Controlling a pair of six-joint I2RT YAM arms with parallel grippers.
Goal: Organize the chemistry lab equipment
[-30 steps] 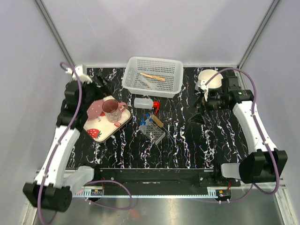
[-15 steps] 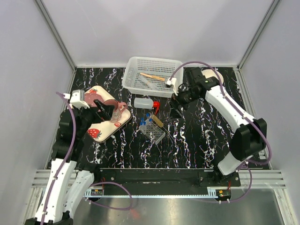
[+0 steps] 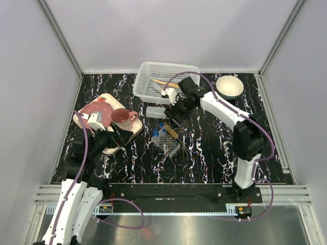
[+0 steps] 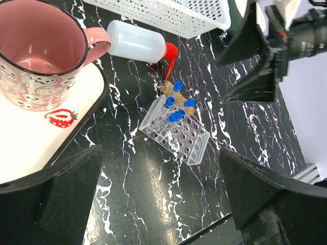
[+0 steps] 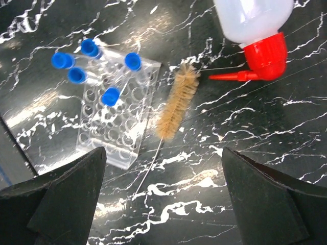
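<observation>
A clear tube rack [image 3: 167, 141] holding several blue-capped test tubes [image 3: 158, 131] stands mid-table, with a bristle brush [image 3: 172, 132] leaning beside it. It also shows in the left wrist view [image 4: 176, 131] and the right wrist view [image 5: 115, 120]. A translucent red-capped bottle [image 3: 156, 112] lies on its side behind the rack. My right gripper [image 3: 173, 115] is open and empty, above the brush [image 5: 178, 106] and the bottle's red cap [image 5: 265, 53]. My left gripper [image 3: 120, 138] is open and empty, near the tray's front edge, left of the rack. Pipettes and a wooden stick [image 3: 166, 83] lie in the basket.
A white mesh basket [image 3: 190, 76] stands at the back centre. A white bowl [image 3: 229, 87] sits at the back right. A pink mug [image 3: 121, 117] stands on a strawberry-print tray [image 3: 90, 111] at the left.
My right arm swung from right of the bottle leftward to above the bottle and rack. My left arm drew back from the far left corner towards the near side of the tray.
</observation>
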